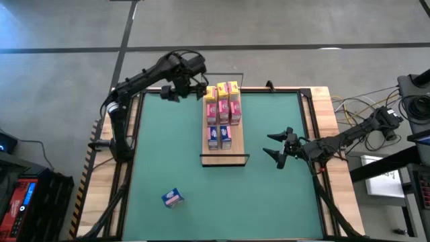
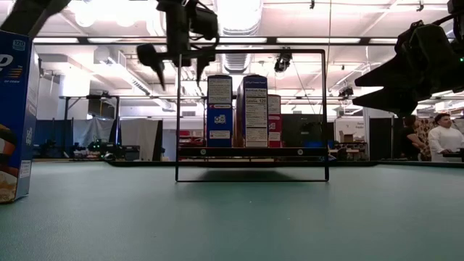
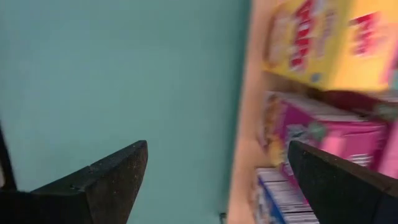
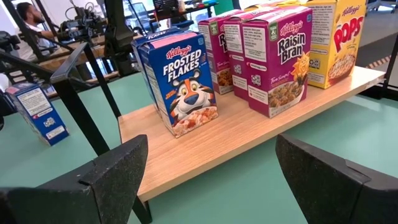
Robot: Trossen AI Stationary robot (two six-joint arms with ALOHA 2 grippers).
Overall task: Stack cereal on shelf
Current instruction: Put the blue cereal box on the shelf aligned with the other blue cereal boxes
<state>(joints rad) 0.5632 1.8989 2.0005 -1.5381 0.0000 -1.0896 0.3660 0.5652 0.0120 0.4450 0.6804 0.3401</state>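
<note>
1. A lone blue cereal box point(image 1: 173, 197) stands on the green table point(image 1: 269, 202) at the near end, toward the left side. It is well apart from both grippers and from the shelf. In the low view it fills the left edge of the picture.

2. The right gripper point(image 1: 280, 149) hangs over the table to the right of the shelf, close to the shelf's near end. Its two fingers are spread apart and nothing is between them. It touches no box.

3. The shelf point(image 1: 224, 158) is a long wooden board in the middle of the table, with a thin black wire frame point(image 2: 251, 114) at its near end.

4. Two blue boxes point(image 1: 220, 135) stand side by side at the near end of the board. The right wrist view shows the front one facing the right gripper's open fingers, across a bit of bare wood.

5. Behind the blue ones stand pink boxes point(image 1: 224, 109) in a tight group.

6. Yellow boxes point(image 1: 222, 90) stand at the far end of the board.

7. The left gripper point(image 1: 183, 87) is up in the air at the far end, just to the left of the yellow and pink boxes. Its fingers are wide apart and hold nothing. The boxes are close beside it but not between its fingers.
</note>
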